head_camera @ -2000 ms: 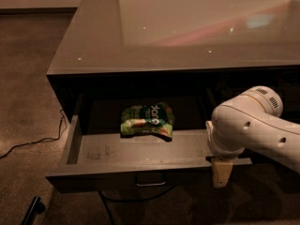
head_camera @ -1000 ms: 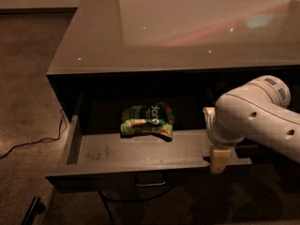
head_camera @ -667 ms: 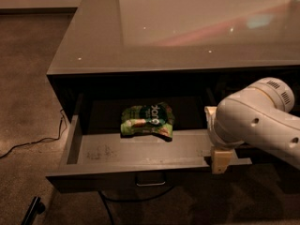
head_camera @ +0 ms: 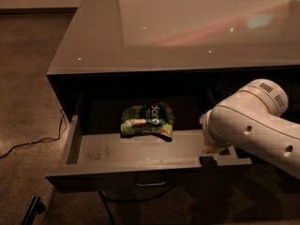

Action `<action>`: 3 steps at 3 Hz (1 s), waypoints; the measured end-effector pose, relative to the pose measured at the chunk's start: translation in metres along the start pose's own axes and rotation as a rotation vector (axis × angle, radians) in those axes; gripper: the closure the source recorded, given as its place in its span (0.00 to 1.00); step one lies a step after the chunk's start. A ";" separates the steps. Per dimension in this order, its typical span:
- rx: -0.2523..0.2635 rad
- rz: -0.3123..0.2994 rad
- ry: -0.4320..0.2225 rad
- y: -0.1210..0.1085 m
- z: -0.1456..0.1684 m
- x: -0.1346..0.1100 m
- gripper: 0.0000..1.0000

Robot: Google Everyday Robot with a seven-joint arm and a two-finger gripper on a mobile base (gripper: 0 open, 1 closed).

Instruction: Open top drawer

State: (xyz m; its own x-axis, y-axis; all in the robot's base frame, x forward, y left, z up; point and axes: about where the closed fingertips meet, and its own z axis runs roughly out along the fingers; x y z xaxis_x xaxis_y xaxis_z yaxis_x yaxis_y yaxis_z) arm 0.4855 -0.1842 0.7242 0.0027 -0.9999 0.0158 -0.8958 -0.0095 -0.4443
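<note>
Standing pulled out, top drawer (head_camera: 117,152), gripper (head_camera: 212,149) at its front edge, grip state unclear

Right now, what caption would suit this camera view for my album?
Top drawer stands open, a green snack bag inside, the robot's claw at its front rim.

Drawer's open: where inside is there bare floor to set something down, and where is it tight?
Bare floor in the top drawer runs from its left wall to the green snack bag, and along the strip between the bag and the drawer front. The right end is tight: the gripper sits at the front rim there, arm above it.
</note>
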 end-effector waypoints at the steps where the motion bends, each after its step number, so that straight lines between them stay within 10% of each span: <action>1: 0.005 -0.003 0.009 -0.001 0.004 -0.002 0.65; 3: -0.051 -0.012 0.034 0.000 0.041 -0.003 1.00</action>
State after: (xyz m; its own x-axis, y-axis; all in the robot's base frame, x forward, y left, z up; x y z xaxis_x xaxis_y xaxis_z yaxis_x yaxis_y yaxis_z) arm 0.5035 -0.1820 0.6872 -0.0004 -0.9987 0.0518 -0.9172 -0.0203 -0.3979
